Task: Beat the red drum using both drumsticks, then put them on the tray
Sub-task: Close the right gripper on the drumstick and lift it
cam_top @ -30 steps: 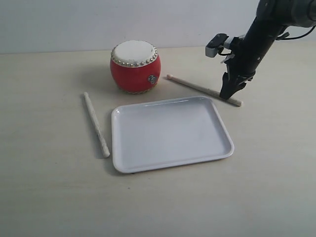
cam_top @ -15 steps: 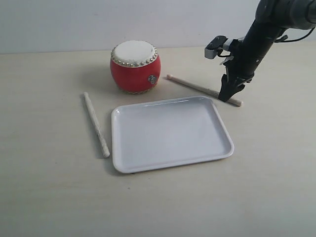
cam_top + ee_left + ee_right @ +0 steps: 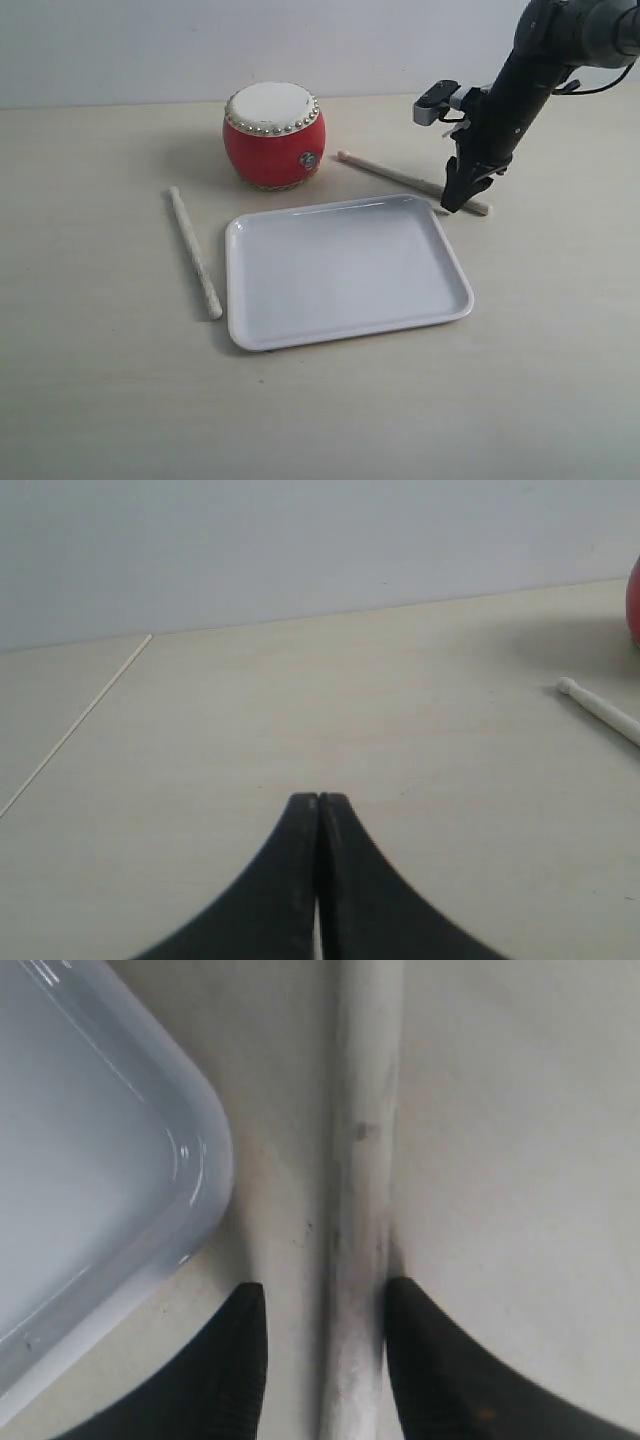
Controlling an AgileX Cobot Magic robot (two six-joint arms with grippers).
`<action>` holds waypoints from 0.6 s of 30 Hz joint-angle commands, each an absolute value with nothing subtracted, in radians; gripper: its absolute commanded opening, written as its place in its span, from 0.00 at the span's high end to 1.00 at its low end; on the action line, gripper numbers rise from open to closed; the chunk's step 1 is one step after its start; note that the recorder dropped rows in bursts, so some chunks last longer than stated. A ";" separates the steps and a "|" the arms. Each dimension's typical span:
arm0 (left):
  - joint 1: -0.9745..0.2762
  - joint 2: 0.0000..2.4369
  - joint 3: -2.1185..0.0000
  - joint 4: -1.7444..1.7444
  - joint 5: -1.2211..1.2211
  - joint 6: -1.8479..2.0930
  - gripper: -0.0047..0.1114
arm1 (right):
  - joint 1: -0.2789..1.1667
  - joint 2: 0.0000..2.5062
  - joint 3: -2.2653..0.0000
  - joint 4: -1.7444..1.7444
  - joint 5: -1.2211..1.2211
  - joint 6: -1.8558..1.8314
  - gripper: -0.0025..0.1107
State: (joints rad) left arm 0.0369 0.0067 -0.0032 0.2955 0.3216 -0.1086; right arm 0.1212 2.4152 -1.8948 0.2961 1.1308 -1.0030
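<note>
Exterior view leaves out the left gripper (image 3: 318,810); its wrist view shows the jaws pressed together above the table (image 3: 300,700), with the drum (image 3: 634,600) cut to a red sliver and the near stick (image 3: 600,705) cropped. The right gripper (image 3: 452,205) hides part of the far stick (image 3: 390,172) near its butt. Its jaws stand apart astride that stick, not clamped, just beside a tray (image 3: 345,270) corner. Both sticks lie on the table, one behind the tray, one left of it. Two sticks, one drum, one tray.
</note>
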 commanded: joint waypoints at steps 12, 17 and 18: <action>0.036 0.000 0.000 0.287 0.311 -0.112 0.96 | 0.120 2.413 -1.892 0.263 1.115 -0.997 0.79; 0.036 0.000 0.000 0.287 0.311 -0.111 0.96 | 0.120 2.430 -1.892 0.251 1.115 -0.955 0.91; 0.036 0.000 0.000 0.287 0.311 -0.111 0.96 | 0.120 2.430 -1.892 0.251 1.115 -0.953 0.98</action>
State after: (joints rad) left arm 0.0369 0.0067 -0.0032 0.2955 0.3216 -0.1086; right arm 0.1212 2.4169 -1.8932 0.2645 1.1208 -0.9631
